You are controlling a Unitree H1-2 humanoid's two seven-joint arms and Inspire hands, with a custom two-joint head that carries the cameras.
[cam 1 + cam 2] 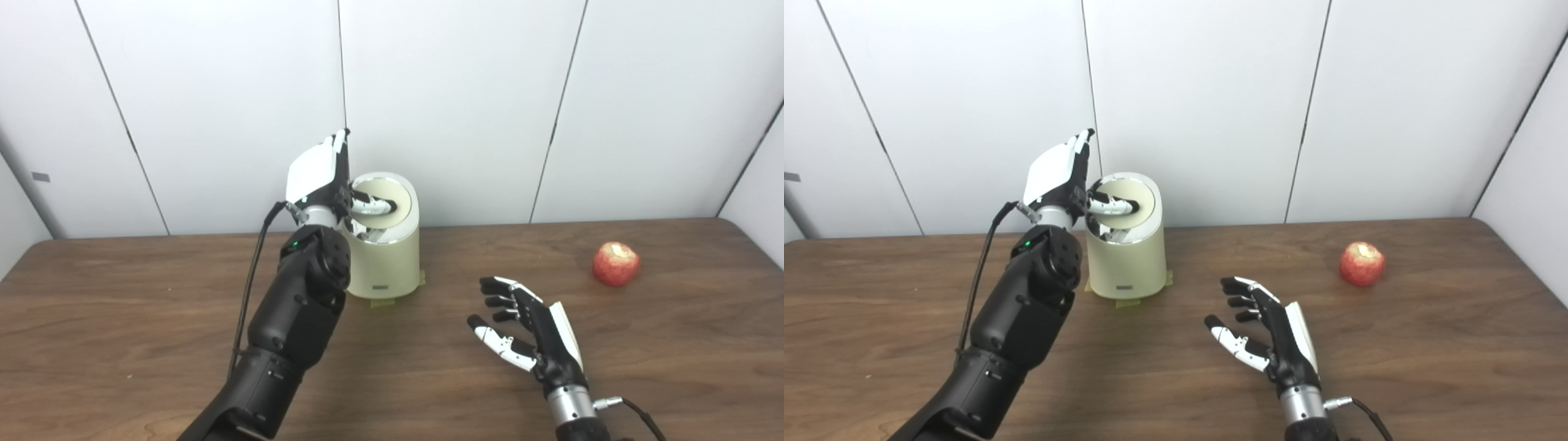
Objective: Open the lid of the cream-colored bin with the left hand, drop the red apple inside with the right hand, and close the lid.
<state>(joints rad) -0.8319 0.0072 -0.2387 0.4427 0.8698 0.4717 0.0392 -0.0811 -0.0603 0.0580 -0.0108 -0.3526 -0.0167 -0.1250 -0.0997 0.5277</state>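
Left robot hand on the lid, apple waiting far right.

My left robot hand [321,177] presses a thumb on the cream-coloured cylindrical bin's [386,260] round lid [384,202], still shut; I'd push steadily. Right robot hand [530,331] hovers open, empty, above the wooden worktop [122,318]; round red apple [615,264] sits well apart.

Black arms, black-and-white hands

Each arm was glossy black, ending in a silver wrist ring; the left hand [318,174] and right hand [533,334] had white back plates and black-and-white fingers. A black cable ran along each arm, and a green light glowed near the left wrist.
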